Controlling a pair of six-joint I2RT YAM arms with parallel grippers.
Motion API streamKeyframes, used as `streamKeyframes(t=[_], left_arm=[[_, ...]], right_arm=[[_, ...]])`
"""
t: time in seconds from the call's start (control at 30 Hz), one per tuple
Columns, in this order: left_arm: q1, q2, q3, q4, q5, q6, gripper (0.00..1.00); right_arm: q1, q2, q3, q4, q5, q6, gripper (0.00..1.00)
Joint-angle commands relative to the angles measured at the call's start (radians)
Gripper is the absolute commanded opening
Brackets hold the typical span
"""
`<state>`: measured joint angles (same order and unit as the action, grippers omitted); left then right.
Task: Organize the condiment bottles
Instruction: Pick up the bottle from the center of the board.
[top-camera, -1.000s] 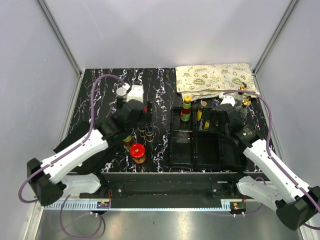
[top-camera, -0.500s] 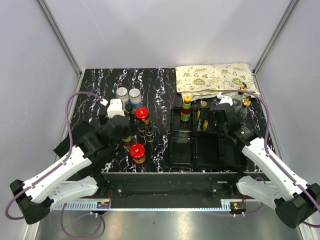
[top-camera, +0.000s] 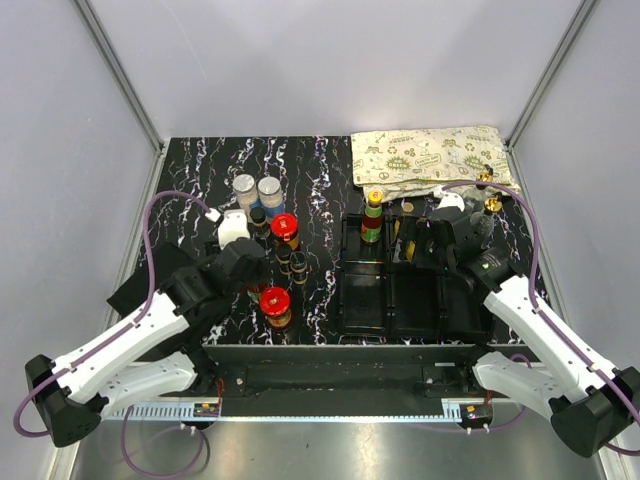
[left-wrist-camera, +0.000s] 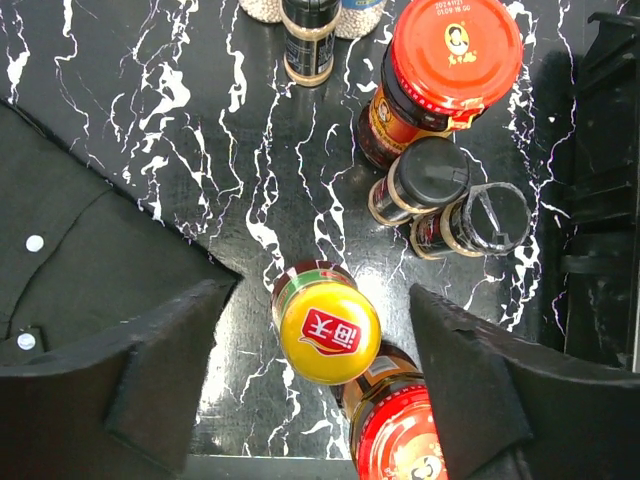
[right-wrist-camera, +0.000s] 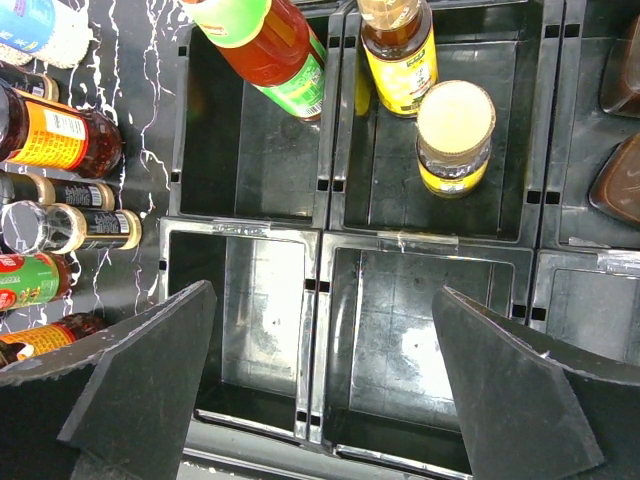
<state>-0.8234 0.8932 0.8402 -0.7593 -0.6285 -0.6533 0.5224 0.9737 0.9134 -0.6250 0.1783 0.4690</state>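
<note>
My left gripper (left-wrist-camera: 320, 292) is open, its fingers either side of a yellow-capped sauce bottle (left-wrist-camera: 327, 335) without touching it. A red-lidded jar (left-wrist-camera: 405, 440) stands right against that bottle. Beyond are another red-lidded jar (left-wrist-camera: 445, 60) and two black-capped bottles (left-wrist-camera: 425, 180). In the top view the left gripper (top-camera: 250, 268) hides the yellow cap; two grey-lidded shakers (top-camera: 257, 187) stand behind. My right gripper (right-wrist-camera: 322, 290) is open and empty above the black tray (right-wrist-camera: 322, 240), which holds a yellow-capped red sauce (right-wrist-camera: 262, 40), a yellow-labelled bottle (right-wrist-camera: 398, 50) and a cream-lidded jar (right-wrist-camera: 455, 125).
A patterned bag (top-camera: 430, 155) lies at the back right, with gold-spouted glass bottles (top-camera: 490, 205) beside it. The tray's near compartments (top-camera: 390, 300) hold nothing. Several bottles (right-wrist-camera: 60, 140) stand just left of the tray. Grey walls close in the table on three sides.
My left arm has drawn back from the far bottles toward the near edge, and its open fingers now bracket the yellow-capped bottle. The right arm has barely moved.
</note>
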Motion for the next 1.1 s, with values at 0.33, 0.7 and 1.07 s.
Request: streamKeyframes(t=[0.33,0.7,1.07], left_arm=[[-0.002,-0.005,-0.035,0.017,0.027,-0.025,0.38],[-0.003,0.012,0.043,-0.028,-0.062,0.04,0.0],[-0.002,0.035,0.325,-0.049,-0.013,0.251,0.0]], right_arm=[[-0.004,-0.01,-0.008,0.027,0.001,0.022,1.0],[-0.004,-0.041,-0.025,0.03,0.012,0.03,1.0],[-0.004,-0.058,-0.027,0.03,0.035,0.031,1.0]])
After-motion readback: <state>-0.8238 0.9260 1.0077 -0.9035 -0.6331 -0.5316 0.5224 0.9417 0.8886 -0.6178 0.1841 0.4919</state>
